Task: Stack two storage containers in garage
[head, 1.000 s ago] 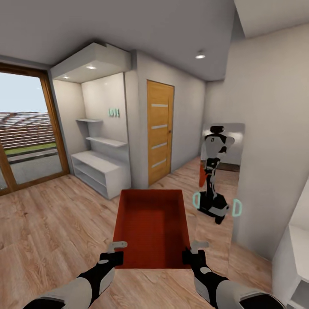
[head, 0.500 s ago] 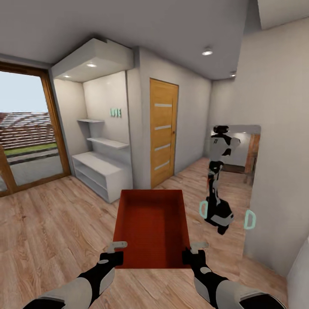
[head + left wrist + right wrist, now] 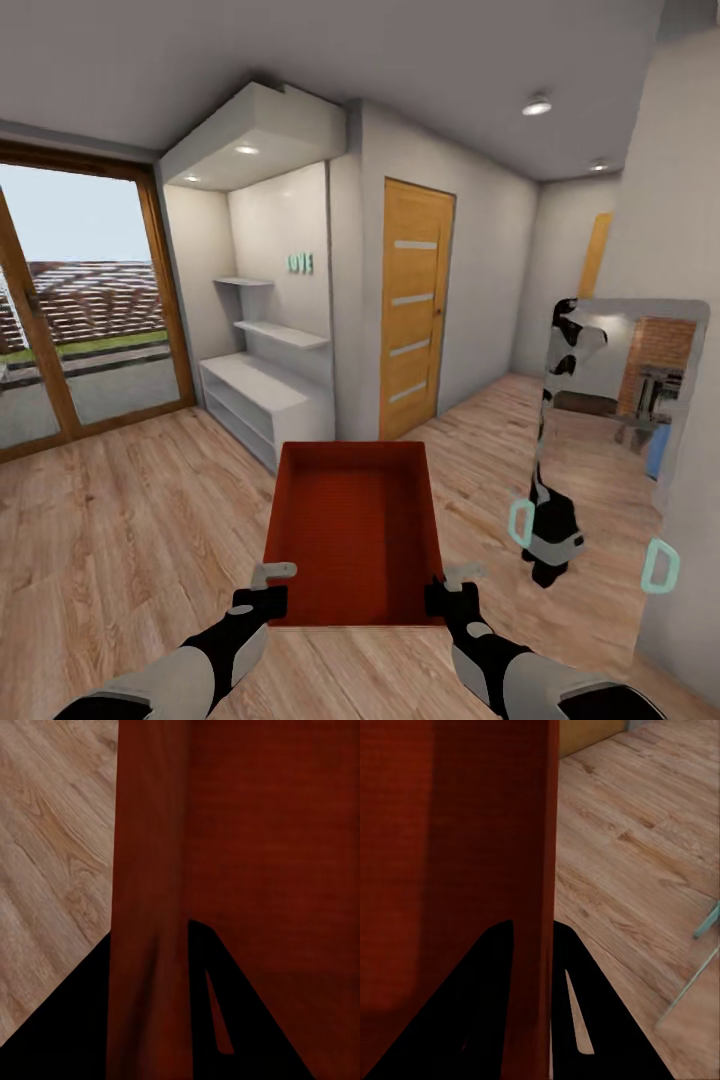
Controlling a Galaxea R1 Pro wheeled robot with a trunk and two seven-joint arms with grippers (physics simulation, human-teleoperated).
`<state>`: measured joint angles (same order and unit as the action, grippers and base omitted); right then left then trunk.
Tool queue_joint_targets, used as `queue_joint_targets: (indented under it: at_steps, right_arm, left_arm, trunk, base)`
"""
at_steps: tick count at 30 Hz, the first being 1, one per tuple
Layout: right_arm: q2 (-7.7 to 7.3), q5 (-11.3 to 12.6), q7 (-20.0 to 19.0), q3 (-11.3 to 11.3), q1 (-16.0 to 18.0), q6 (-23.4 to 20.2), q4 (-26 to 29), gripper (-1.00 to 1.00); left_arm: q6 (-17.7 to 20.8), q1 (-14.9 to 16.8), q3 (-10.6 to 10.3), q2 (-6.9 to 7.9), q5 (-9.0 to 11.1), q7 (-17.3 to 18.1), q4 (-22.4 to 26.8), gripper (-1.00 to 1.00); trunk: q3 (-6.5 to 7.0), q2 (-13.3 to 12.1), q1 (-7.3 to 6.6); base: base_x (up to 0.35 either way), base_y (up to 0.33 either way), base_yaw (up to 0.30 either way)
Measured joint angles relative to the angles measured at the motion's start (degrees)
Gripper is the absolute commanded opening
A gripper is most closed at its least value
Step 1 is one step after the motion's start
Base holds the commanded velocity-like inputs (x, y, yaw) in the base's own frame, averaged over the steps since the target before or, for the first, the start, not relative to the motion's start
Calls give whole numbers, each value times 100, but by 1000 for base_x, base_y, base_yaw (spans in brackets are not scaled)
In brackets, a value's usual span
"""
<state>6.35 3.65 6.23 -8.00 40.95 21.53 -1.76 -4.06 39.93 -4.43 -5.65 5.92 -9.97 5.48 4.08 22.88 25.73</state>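
One orange-red storage container (image 3: 352, 530) hangs in front of me above the light wood plank floor (image 3: 120, 520), open side up and empty. My left gripper (image 3: 268, 590) is shut on its near left wall and my right gripper (image 3: 450, 590) is shut on its near right wall. In the left wrist view the thin container wall (image 3: 150, 870) runs between the black fingers (image 3: 232, 1005). The right wrist view likewise has the wall (image 3: 531, 855) pinched between the fingers (image 3: 472, 997). The second container is out of view.
A wooden door (image 3: 415, 310) stands ahead, with a white shelf unit (image 3: 265, 400) in a niche to its left. Further left is a large glazed door (image 3: 80, 320). A wall mirror (image 3: 620, 420) at the right reflects my body. A passage (image 3: 520, 400) continues between door and mirror.
The whole picture has shifted as the camera turned and advanced: door, shelves and mirror slid across it. The container and both grippers keep the same place and grip.
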Motion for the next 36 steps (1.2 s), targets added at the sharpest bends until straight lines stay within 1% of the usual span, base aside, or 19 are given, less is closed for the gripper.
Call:
queue_joint_targets:
  at_steps: [8, 20, 27, 31, 36]
  right_arm:
    - [-2, 41, -2, -42, 1, 1, 0, -100]
    - [-1, 24, -3, -23, 0, -1, 0, -100]
    - [-2, 28, -3, -27, 1, -2, -1, -100]
    - [1, 61, 3, -57, -1, 2, -2, -100]
    - [4, 88, 10, -83, -2, 5, -3, -100]
  left_arm:
    - [-5, 0, -3, -4, 3, -9, -1, -100]
    - [0, 0, 1, 0, 0, 5, -1, -100]
    - [2, 1, 3, -2, -3, -1, 1, -100]
    - [2, 2, -4, -2, -1, -7, -1, -100]
    - [3, 2, -9, -4, -1, -16, -1, -100]
  trunk:
    - [0, 0, 0]
    - [0, 0, 0]
    - [0, 0, 0]
    - [0, 0, 0]
    - [0, 0, 0]
  base:
    - [322, 0, 4]
    - [322, 1, 0]
    - [322, 67, -6]
    - [322, 94, -138]
    - [322, 110, -239]
